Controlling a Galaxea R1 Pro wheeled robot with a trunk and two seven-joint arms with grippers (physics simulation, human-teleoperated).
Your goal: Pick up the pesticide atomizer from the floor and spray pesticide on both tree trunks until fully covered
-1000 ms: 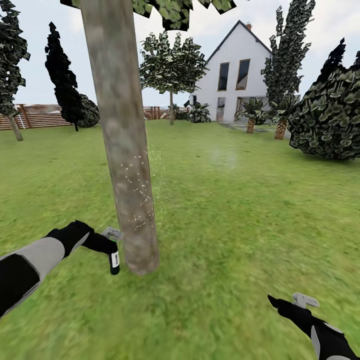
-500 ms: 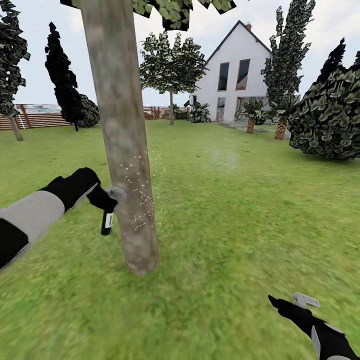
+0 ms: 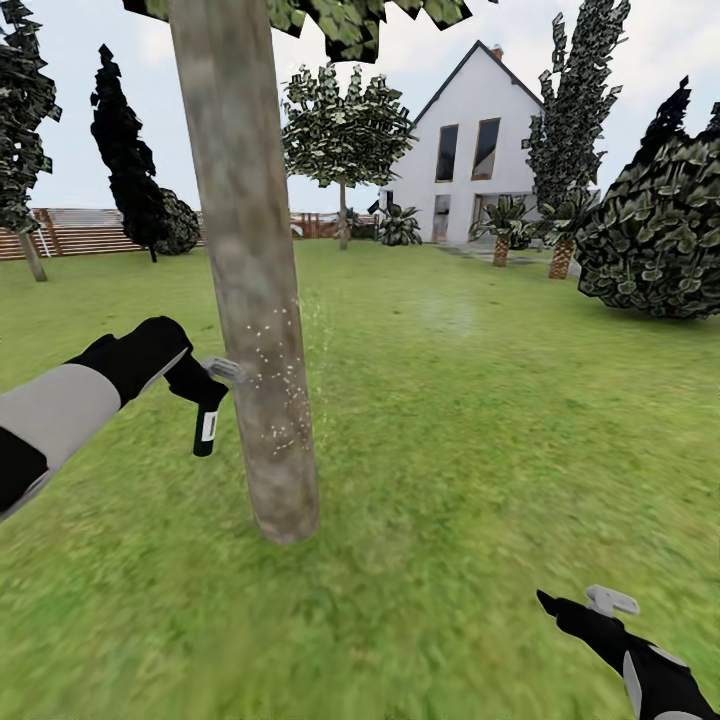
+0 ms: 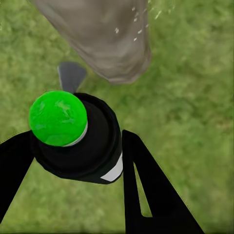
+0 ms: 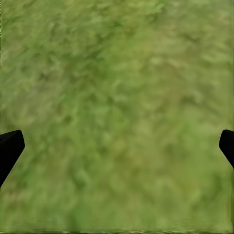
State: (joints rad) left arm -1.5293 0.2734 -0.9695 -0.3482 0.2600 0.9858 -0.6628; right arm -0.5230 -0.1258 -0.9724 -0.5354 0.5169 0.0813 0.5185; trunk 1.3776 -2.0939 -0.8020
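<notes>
Grey-brown trunk (image 3: pixel 250 290) ahead on the lawn (image 3: pixel 480 420), flecked with white droplets (image 3: pixel 275 385) at mid-height. Left claw (image 3: pixel 205 385) clamped on the atomizer (image 3: pixel 206 430), held just beside the trunk. Right claw (image 3: pixel 575 610) low over grass.

Left wrist: black fingers (image 4: pixel 146 190) gripping the atomizer (image 4: pixel 80 141), green-capped, near the trunk's (image 4: pixel 105 39) base.

Right wrist: fingertips (image 5: pixel 9 148) spread wide, holding nothing, above lawn (image 5: pixel 117 117).

Bright, even daylight with no cast shadows; the lawn (image 3: pixel 480 420) renders soft and blurry throughout
</notes>
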